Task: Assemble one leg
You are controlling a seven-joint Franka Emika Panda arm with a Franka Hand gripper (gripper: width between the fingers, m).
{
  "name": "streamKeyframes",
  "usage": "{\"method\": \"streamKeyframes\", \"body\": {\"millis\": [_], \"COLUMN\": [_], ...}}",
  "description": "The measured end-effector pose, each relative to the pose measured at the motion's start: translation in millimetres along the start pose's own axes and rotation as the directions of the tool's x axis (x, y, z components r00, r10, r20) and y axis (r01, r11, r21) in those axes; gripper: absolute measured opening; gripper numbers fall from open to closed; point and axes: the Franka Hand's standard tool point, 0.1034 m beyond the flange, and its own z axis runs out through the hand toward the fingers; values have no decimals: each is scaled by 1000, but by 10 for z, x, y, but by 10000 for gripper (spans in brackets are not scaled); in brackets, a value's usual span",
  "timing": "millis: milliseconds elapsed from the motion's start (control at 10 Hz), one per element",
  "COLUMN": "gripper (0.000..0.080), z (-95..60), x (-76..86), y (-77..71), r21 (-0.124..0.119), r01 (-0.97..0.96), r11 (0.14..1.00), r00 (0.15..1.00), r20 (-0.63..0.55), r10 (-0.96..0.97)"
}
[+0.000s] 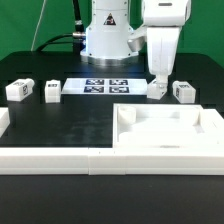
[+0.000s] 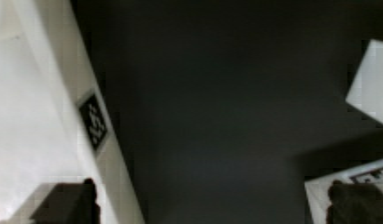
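Four small white legs lie on the black table in the exterior view: two at its left (image 1: pixel 17 90) (image 1: pixel 52 92) and two at its right (image 1: pixel 158 89) (image 1: pixel 184 92). My gripper (image 1: pixel 157 78) hangs low over the nearer right leg, its fingertips just at that leg's top. In the wrist view the gripper (image 2: pixel 209 208) is open, and only bare table shows in the wide gap. The tagged edge of the large white panel runs beside one finger (image 2: pixel 63 205). Another tagged white piece (image 2: pixel 357 178) sits by the other finger.
The large white tray-like panel (image 1: pixel 165 130) lies at the front right of the exterior view. The marker board (image 1: pixel 100 86) lies before the robot base. A white L-shaped rail (image 1: pixel 50 156) runs along the front and left edge.
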Motion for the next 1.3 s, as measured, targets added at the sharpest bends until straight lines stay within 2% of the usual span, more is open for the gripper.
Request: {"method": "streamKeyframes", "body": {"millis": [200, 600, 700, 900, 1000, 1100, 1200, 1300], "gripper": [649, 649, 649, 649, 649, 649, 649, 649], "z": [8, 8, 12, 44, 54, 69, 80, 84], "x": [-7, 7, 42, 107, 172, 224, 282, 354], "y": [0, -9, -55, -156, -204, -245, -289, -335], "r21": [2, 6, 6, 29, 35, 39, 47, 46], "r01": [-45, -377, -494, -718, -795, -827, -889, -921], "r11": [999, 926, 870, 695, 605, 561, 456, 386], "r00": [999, 926, 870, 696, 605, 562, 457, 387], "r20": [-1, -4, -8, -1, 3, 7, 15, 20], "r10": [45, 377, 494, 718, 796, 827, 889, 922]}}
